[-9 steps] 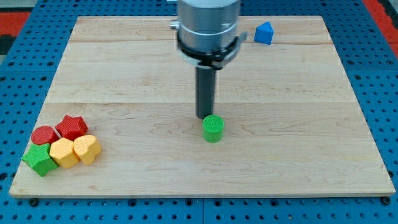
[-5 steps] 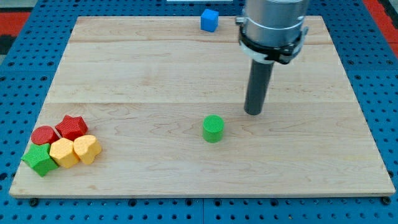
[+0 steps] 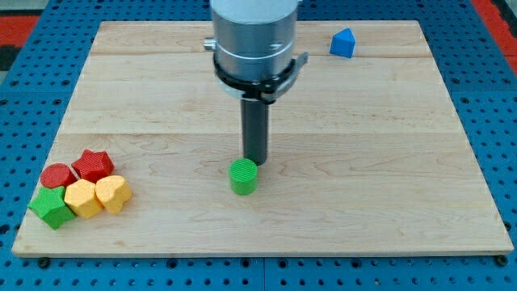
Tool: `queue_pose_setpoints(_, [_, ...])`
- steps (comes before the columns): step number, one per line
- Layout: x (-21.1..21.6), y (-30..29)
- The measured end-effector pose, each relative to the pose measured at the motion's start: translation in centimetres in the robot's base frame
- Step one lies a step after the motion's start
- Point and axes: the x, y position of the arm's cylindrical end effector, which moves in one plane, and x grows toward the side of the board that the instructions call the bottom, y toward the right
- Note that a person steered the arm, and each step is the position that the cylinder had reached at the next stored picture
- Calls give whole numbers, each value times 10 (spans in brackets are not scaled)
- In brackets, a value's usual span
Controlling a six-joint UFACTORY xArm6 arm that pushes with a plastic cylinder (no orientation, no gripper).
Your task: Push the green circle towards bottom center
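Note:
The green circle (image 3: 243, 177) is a short green cylinder on the wooden board (image 3: 388, 162), a little left of the middle and in the lower half. My tip (image 3: 255, 161) stands right behind it, at its upper right edge, touching or nearly touching it. The dark rod rises from there to the grey arm body at the view's top.
A cluster sits at the lower left: a red circle (image 3: 57, 175), a red star (image 3: 94, 165), a green star-like block (image 3: 51, 206), and two yellow blocks (image 3: 81, 198) (image 3: 113, 193). A blue block (image 3: 343, 43) lies at the top right near the board's edge.
My tip swung right, away from the green circle, then came back to its upper right. The green circle has slid left and slightly down. A blue block showed at top centre in the middle frame.

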Motion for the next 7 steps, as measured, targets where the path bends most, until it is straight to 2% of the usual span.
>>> queue_pose_setpoints(2, [5,-40])
queue_pose_setpoints(7, [15,-23])
